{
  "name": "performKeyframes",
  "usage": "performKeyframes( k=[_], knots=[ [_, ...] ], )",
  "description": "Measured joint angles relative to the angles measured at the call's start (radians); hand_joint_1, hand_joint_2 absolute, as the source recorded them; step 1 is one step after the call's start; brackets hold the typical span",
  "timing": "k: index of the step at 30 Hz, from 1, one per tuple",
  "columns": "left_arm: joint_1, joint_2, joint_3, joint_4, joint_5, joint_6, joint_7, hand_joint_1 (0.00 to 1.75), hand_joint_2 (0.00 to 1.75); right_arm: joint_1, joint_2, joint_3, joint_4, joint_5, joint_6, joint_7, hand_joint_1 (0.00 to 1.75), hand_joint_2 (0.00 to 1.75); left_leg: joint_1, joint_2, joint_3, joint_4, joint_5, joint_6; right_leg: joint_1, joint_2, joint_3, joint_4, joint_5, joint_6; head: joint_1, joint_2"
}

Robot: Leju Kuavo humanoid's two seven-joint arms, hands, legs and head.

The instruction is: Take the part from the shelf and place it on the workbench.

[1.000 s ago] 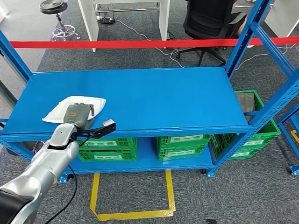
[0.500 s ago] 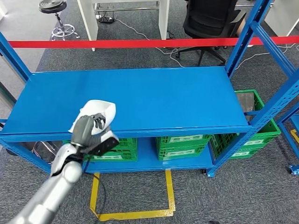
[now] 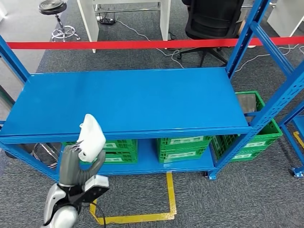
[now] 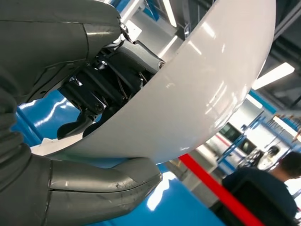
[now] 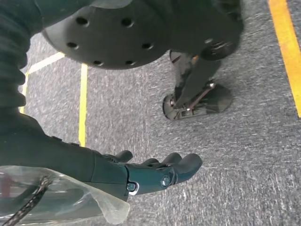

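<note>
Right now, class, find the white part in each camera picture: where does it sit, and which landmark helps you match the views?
Head view: the white part is lower left, held up by the left hand in front of the blue shelf.
Left wrist view: the part spans the picture, gripped by the hand.
Right wrist view: not in it.
Shared landmark: the red tape.

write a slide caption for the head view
Left hand holds the white part lifted in front of the blue shelf, green crates below.

From high up we look down onto the blue shelf [image 3: 136, 99]; our left wrist view, close, shares it; our right faces the floor [image 5: 227, 155].
</note>
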Motion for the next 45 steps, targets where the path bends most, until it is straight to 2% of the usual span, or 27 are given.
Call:
performKeyframes(
  k=[3, 5, 7, 9, 10, 11, 12, 13, 15, 17, 20, 22, 24, 25, 26, 27, 29, 31, 32, 35, 37, 39, 40, 41, 42, 43, 45],
  knots=[
    [0.057, 0.001, 0.003, -0.053, 0.02, 0.022, -0.043, 1.75, 1.75, 0.001, 0.005, -0.009, 0.002, -0.02, 0.039, 0.005, 0.0, 1.75, -0.002, -0.003, -0.009, 0.016, 0.005, -0.022, 0.004, 0.009, 0.004, -0.01, -0.001, -0.025, 0.0, 0.0],
    [0.086, 0.0, 0.004, -0.075, 0.03, 0.032, -0.06, 1.75, 1.75, 0.003, 0.005, -0.015, 0.004, -0.028, 0.058, 0.006, 0.0, 1.75, 0.001, -0.003, -0.018, 0.032, -0.013, -0.032, 0.004, 0.006, -0.005, -0.009, 0.004, -0.044, -0.001, 0.0],
    [0.105, 0.0, 0.004, -0.089, 0.035, 0.037, -0.067, 1.75, 1.75, 0.005, 0.005, -0.018, 0.004, -0.031, 0.064, 0.007, 0.0, 1.75, 0.002, -0.002, -0.046, 0.111, -0.086, -0.037, 0.006, 0.0, -0.02, -0.01, 0.016, -0.062, -0.003, 0.0],
    [0.116, 0.0, 0.005, -0.098, 0.035, 0.038, -0.068, 1.75, 1.75, 0.007, 0.005, -0.021, 0.004, -0.032, 0.065, 0.007, 0.0, 1.75, 0.001, -0.001, -0.086, 0.245, -0.17, -0.038, 0.013, -0.006, -0.042, -0.009, 0.031, -0.073, -0.003, 0.0],
    [0.121, 0.0, 0.005, -0.1, 0.036, 0.039, -0.069, 1.75, 1.75, 0.009, 0.005, -0.023, 0.005, -0.033, 0.066, 0.007, 0.0, 1.75, 0.001, -0.001, -0.093, 0.293, -0.19, -0.037, 0.017, -0.008, -0.053, -0.009, 0.039, -0.075, -0.003, 0.0],
    [0.125, -0.001, 0.005, -0.101, 0.037, 0.04, -0.072, 1.75, 1.75, 0.009, 0.005, -0.023, 0.005, -0.035, 0.066, 0.007, 0.0, 1.75, -0.001, -0.001, -0.084, 0.306, -0.187, -0.033, 0.021, -0.009, -0.063, -0.009, 0.047, -0.077, -0.003, 0.0],
    [0.129, -0.002, 0.006, -0.103, 0.04, 0.044, -0.077, 1.75, 1.75, 0.01, 0.005, -0.024, 0.005, -0.038, 0.067, 0.006, 0.0, 1.75, -0.003, -0.001, -0.056, 0.279, -0.167, -0.026, 0.025, -0.01, -0.073, -0.008, 0.055, -0.077, -0.003, 0.0],
    [0.132, -0.003, 0.008, -0.105, 0.043, 0.05, -0.084, 1.75, 1.75, 0.01, 0.005, -0.026, 0.005, -0.042, 0.068, 0.004, 0.0, 1.75, -0.007, -0.001, -0.01, 0.217, -0.138, -0.017, 0.028, -0.01, -0.081, -0.008, 0.063, -0.077, -0.003, 0.0],
    [0.137, -0.008, 0.012, -0.113, 0.052, 0.065, -0.101, 1.75, 1.75, 0.011, 0.008, -0.028, 0.005, -0.046, 0.07, -0.004, 0.0, 1.75, -0.017, 0.0, 0.087, 0.066, -0.112, 0.004, 0.031, -0.009, -0.092, -0.008, 0.077, -0.072, -0.002, 0.0],
    [0.146, -0.012, 0.018, -0.122, 0.061, 0.078, -0.113, 1.75, 1.75, 0.011, 0.011, -0.029, 0.006, -0.046, 0.067, -0.014, 0.0, 1.75, -0.026, 0.0, 0.129, -0.01, -0.113, 0.011, 0.029, -0.01, -0.096, -0.011, 0.092, -0.061, -0.003, 0.0],
    [0.167, -0.016, 0.026, -0.128, 0.07, 0.093, -0.121, 1.75, 1.75, 0.012, 0.015, -0.029, 0.009, -0.036, 0.022, -0.033, 0.0, 1.75, -0.026, 0.002, 0.12, -0.028, -0.086, 0.019, 0.023, -0.01, -0.103, -0.013, 0.099, -0.042, -0.006, 0.0],
    [0.181, -0.022, 0.032, -0.129, 0.072, 0.099, -0.122, 1.75, 1.75, 0.012, 0.017, -0.028, 0.012, -0.027, -0.023, -0.047, 0.0, 1.75, -0.021, 0.006, 0.1, -0.039, -0.059, 0.03, 0.023, -0.009, -0.129, 0.044, 0.031, -0.034, -0.003, 0.0],
    [0.194, -0.025, 0.037, -0.129, 0.072, 0.103, -0.122, 1.75, 1.75, 0.012, 0.018, -0.028, 0.013, -0.022, -0.045, -0.053, 0.0, 1.75, -0.022, 0.007, 0.07, -0.036, -0.036, 0.034, 0.022, -0.009, -0.165, 0.17, -0.066, -0.026, 0.002, 0.0],
    [0.199, -0.026, 0.039, -0.129, 0.072, 0.103, -0.122, 1.75, 1.75, 0.012, 0.018, -0.028, 0.013, -0.021, -0.048, -0.055, 0.0, 1.75, -0.023, 0.008, 0.054, -0.033, -0.026, 0.034, 0.022, -0.009, -0.173, 0.227, -0.089, -0.023, 0.002, 0.0],
    [0.204, -0.026, 0.041, -0.129, 0.072, 0.103, -0.122, 1.75, 1.75, 0.012, 0.018, -0.027, 0.013, -0.02, -0.05, -0.056, 0.0, 1.75, -0.024, 0.008, 0.038, -0.03, -0.016, 0.033, 0.022, -0.009, -0.168, 0.258, -0.089, -0.021, 0.002, 0.0],
    [0.206, -0.027, 0.042, -0.129, 0.072, 0.104, -0.122, 1.75, 1.75, 0.012, 0.018, -0.027, 0.013, -0.02, -0.051, -0.056, 0.0, 1.75, -0.025, 0.009, 0.022, -0.025, -0.008, 0.031, 0.022, -0.009, -0.145, 0.253, -0.068, -0.02, 0.002, 0.0],
    [0.21, -0.028, 0.045, -0.13, 0.072, 0.104, -0.122, 1.75, 1.75, 0.011, 0.018, -0.027, 0.014, -0.016, -0.055, -0.049, 0.0, 1.75, -0.025, 0.009, -0.005, -0.013, 0.006, 0.026, 0.022, -0.009, -0.047, 0.139, -0.023, -0.023, 0.003, 0.0],
    [0.211, -0.03, 0.048, -0.131, 0.072, 0.104, -0.123, 1.75, 1.75, 0.008, 0.018, -0.023, 0.014, -0.01, -0.057, -0.028, 0.0, 1.75, -0.027, 0.009, -0.026, 0.002, 0.018, 0.017, 0.024, -0.008, 0.053, -0.004, -0.027, -0.032, 0.003, 0.0],
    [0.211, -0.032, 0.049, -0.132, 0.071, 0.104, -0.123, 1.75, 1.75, 0.006, 0.018, -0.019, 0.015, -0.008, -0.058, -0.016, 0.0, 1.75, -0.028, 0.009, -0.031, 0.007, 0.024, 0.012, 0.026, -0.007, 0.075, -0.043, -0.038, -0.038, 0.003, 0.0],
    [0.212, -0.036, 0.055, -0.132, 0.071, 0.104, -0.125, 1.75, 1.75, 0.007, 0.022, -0.013, 0.017, -0.011, -0.054, 0.009, 0.0, 1.75, -0.026, 0.007, -0.041, 0.012, 0.032, -0.006, 0.027, -0.01, 0.06, -0.056, -0.028, -0.06, 0.004, 0.0],
    [0.213, -0.037, 0.061, -0.132, 0.072, 0.104, -0.125, 1.75, 1.75, 0.008, 0.024, -0.012, 0.019, -0.016, -0.046, 0.012, 0.0, 1.75, -0.023, 0.005, -0.061, 0.063, -0.033, -0.018, 0.024, -0.016, 0.037, -0.058, -0.006, -0.076, 0.001, 0.0],
    [0.217, -0.038, 0.069, -0.133, 0.071, 0.104, -0.125, 1.75, 1.75, 0.008, 0.025, -0.011, 0.019, -0.018, -0.035, 0.009, 0.0, 1.75, -0.018, 0.005, -0.089, 0.186, -0.139, -0.028, 0.024, -0.018, 0.013, -0.056, 0.017, -0.082, -0.001, 0.0],
    [0.22, -0.039, 0.074, -0.133, 0.07, 0.104, -0.126, 1.75, 1.75, 0.009, 0.027, -0.009, 0.019, -0.016, -0.03, 0.007, 0.0, 1.75, -0.016, 0.005, -0.097, 0.248, -0.17, -0.031, 0.024, -0.019, 0.001, -0.054, 0.028, -0.081, -0.001, 0.0],
    [0.226, -0.04, 0.081, -0.133, 0.069, 0.104, -0.126, 1.75, 1.75, 0.009, 0.029, -0.007, 0.019, -0.013, -0.025, 0.004, 0.0, 1.75, -0.015, 0.005, -0.095, 0.288, -0.178, -0.033, 0.024, -0.019, -0.012, -0.051, 0.039, -0.08, -0.001, 0.0],
    [0.231, -0.041, 0.089, -0.135, 0.069, 0.104, -0.127, 1.75, 1.75, 0.009, 0.031, -0.004, 0.019, -0.011, -0.022, 0.002, 0.0, 1.75, -0.013, 0.005, -0.074, 0.288, -0.162, -0.034, 0.024, -0.018, -0.027, -0.047, 0.049, -0.079, -0.001, 0.0],
    [0.236, -0.042, 0.095, -0.136, 0.068, 0.104, -0.128, 1.75, 1.75, 0.009, 0.034, 0.0, 0.019, -0.009, -0.021, 0.001, 0.0, 1.75, -0.012, 0.005, -0.036, 0.25, -0.134, -0.033, 0.024, -0.018, -0.042, -0.042, 0.058, -0.076, -0.001, 0.0],
    [0.24, -0.044, 0.103, -0.141, 0.068, 0.104, -0.13, 1.75, 1.75, 0.008, 0.04, 0.004, 0.019, -0.007, -0.021, -0.001, 0.0, 1.75, -0.011, 0.004, 0.072, 0.097, -0.1, -0.029, 0.025, -0.018, -0.067, -0.032, 0.071, -0.067, -0.001, 0.0]
  ],
)
